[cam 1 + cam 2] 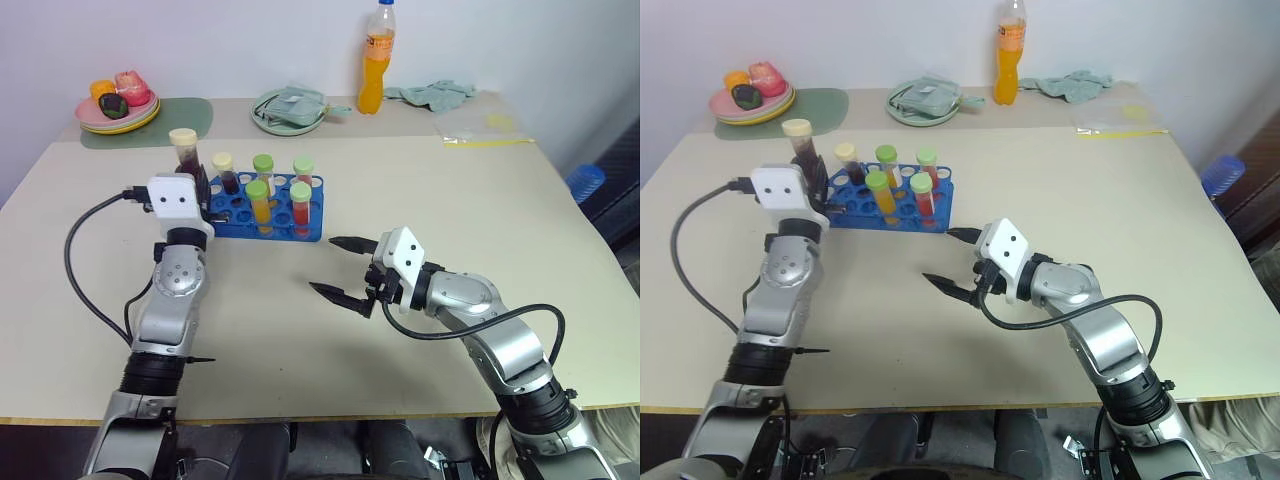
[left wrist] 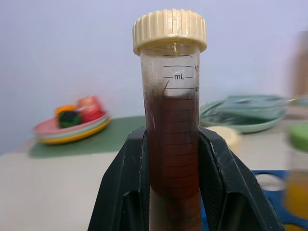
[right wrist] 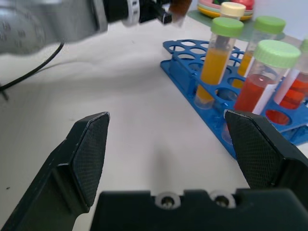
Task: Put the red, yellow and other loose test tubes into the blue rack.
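A clear plastic test tube of dark brown liquid (image 2: 173, 139) is pinched upright, cream cap uppermost, by the left gripper (image 2: 174, 192) over the bright blue plastic rack's (image 1: 318, 226) left end. The right gripper (image 1: 338, 268) is spread wide, empty, near the rack's right.

my left jaws hold a cream-capped dark tube (image 2: 174, 144) upright by the blue rack (image 1: 262, 210) (five capped tubes standing inside).

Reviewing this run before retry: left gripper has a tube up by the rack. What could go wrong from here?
1. The left gripper clamps the dark tube low on its body, so it may tilt or slip on the way down.
2. The blue rack already holds five upright tubes; the descent could knock the cream-capped tube beside it.
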Available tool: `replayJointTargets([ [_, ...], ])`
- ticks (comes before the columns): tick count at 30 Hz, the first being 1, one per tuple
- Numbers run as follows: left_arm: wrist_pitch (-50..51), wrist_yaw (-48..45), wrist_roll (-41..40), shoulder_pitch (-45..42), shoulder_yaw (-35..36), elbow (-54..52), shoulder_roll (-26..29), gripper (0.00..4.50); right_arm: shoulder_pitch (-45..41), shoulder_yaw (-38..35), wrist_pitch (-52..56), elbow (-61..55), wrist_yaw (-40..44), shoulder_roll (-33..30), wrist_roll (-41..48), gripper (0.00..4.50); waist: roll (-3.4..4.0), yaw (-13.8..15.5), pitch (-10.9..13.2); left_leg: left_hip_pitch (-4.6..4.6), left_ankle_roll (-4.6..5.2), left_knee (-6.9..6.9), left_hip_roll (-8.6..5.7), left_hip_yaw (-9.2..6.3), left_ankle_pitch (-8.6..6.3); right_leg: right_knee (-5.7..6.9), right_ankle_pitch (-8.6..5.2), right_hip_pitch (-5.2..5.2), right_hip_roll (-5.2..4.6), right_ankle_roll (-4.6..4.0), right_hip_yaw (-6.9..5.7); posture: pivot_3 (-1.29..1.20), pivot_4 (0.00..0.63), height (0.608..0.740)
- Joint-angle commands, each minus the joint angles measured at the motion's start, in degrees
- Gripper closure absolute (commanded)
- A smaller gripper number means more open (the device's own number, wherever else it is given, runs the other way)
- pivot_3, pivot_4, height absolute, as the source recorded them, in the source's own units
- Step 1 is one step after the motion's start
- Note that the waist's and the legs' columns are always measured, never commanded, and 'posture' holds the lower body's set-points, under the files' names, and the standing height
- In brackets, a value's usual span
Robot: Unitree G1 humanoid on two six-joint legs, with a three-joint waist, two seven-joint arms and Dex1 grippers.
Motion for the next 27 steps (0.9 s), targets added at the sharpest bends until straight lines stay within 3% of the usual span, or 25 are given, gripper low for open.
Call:
replayJointTargets([
  [1, -3.73, -1.33, 3.40, -1.62, 1.00, 3.13, -1.53, 3.67, -0.31, -0.71, -0.37, -1.49, -0.82, 0.57, 0.11, 0.28, 0.00, -0.05, 0.00, 0.00, 0.02, 0.00, 0.00, 0.00, -0.01, 0.02, 0.00, -0.01, 0.01, 0.00, 0.00, 0.00, 0.150, 0.740],
  [18, -6.89, -5.54, 8.72, -6.51, 2.37, 16.47, -5.69, 3.67, -0.38, -0.83, -0.30, -1.53, -2.22, 0.56, -0.10, 0.28, -0.01, -0.24, -0.01, 0.01, 0.05, 0.08, -0.03, -0.04, -0.03, 0.12, 0.00, 0.01, 0.01, 0.01, -0.05, 0.00, 0.150, 0.740],
  [27, -11.23, -6.74, 8.48, -4.40, 3.41, 16.67, -7.23, 3.67, 0.00, -1.06, -0.32, -1.87, -2.76, 0.26, -0.08, 0.28, -0.01, -0.88, -0.01, 0.01, 0.05, 0.10, -0.03, -0.11, -0.02, 0.17, 0.00, 0.02, 0.01, 0.01, -0.08, 0.00, 0.150, 0.740],
])
